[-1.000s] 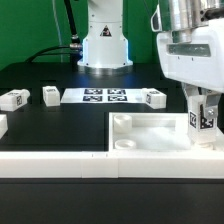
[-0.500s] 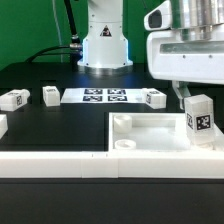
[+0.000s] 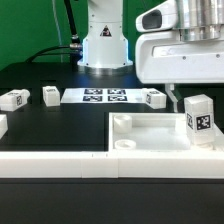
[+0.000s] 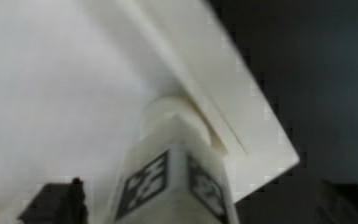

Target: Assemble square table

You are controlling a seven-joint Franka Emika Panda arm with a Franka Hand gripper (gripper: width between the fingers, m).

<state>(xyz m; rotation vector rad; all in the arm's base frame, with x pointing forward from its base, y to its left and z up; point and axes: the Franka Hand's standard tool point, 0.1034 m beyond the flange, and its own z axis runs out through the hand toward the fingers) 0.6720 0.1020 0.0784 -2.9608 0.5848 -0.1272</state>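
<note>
Square table top [image 3: 152, 134] lies rim-up on the desk [image 3: 60, 125] at about four o'clock of the exterior view, with its near edge against the long white border wall [image 3: 55, 165].

Exterior view:
- One leg [image 3: 199, 116] stands upright inside the top, close to the rim on the three o'clock side, with its tag facing the camera.
- The tool [image 3: 191, 91] hangs directly over this leg with its jaws apart and holds nothing. One finger shows beside the leg toward nine o'clock, with a clear gap between them.
- Three loose legs lie on the desk in the row of the marker board [image 3: 105, 96]: a first loose leg [image 3: 13, 98] and a second loose leg [image 3: 50, 95] at nine to ten o'clock, and a third loose leg [image 3: 153, 97] just beside the board on its three o'clock side.

Wrist view:
- The picture is blurred. The tagged leg sits between the two dark fingertips [image 4: 59, 203], and neither touches it.
- The leg stands by the rim of the top. Whether it is fully seated cannot be told.

Assessment: the step in hand appears to be fixing this leg in its corner. To do it well:
- Bring the tool straight down, centred on the leg.
- Clamp squarely on the flat faces.
- Keep the leg vertical while it is driven home, since a tilted grip risks cross-seating.
- Watch that the top does not slide away from the border wall.
</note>
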